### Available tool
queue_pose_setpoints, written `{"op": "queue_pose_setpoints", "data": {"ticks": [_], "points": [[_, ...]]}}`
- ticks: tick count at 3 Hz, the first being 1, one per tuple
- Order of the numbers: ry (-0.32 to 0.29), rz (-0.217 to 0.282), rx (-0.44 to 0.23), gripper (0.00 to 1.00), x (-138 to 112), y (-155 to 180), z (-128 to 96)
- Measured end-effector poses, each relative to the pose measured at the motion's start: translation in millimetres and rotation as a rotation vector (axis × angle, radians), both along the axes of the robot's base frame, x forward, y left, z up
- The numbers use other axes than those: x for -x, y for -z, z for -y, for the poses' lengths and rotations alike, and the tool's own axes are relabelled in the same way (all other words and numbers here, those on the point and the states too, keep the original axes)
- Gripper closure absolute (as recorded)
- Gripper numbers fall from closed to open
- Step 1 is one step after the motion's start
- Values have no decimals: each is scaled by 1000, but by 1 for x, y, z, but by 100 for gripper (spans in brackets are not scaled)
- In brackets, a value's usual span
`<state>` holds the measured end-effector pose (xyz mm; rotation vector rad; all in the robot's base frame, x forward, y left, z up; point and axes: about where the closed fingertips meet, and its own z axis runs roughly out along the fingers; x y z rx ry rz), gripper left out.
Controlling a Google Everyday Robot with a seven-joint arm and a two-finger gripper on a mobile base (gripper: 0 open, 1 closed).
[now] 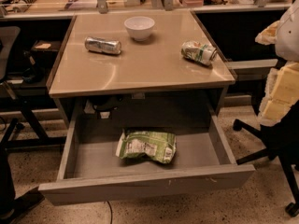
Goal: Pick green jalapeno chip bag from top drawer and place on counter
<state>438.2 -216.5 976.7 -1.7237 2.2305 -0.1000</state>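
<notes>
Nearest is the drawer (pixel 140 186), pulled open, with the chip bag (pixel 146 146) lying flat at its middle, long axis along its front; as for my gripper, I cannot tell its state.

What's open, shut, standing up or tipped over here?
top drawer: pulled open.
green jalapeno chip bag: lying crumpled in the drawer.
silver can: on its side on the counter.
green-and-white can: on its side, dented.
white bowl: upright.
gripper: I cannot tell its state.
</notes>
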Motion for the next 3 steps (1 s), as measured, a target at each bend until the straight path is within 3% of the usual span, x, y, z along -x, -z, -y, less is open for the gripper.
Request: {"op": "queue_pose_setpoints", "data": {"ticks": [1, 2, 3], "points": [[3, 2, -9, 0, 0, 2, -3], [-30, -3, 1, 0, -1, 23, -29], [-77, -45, -2, 0, 0, 60, -62]]}}
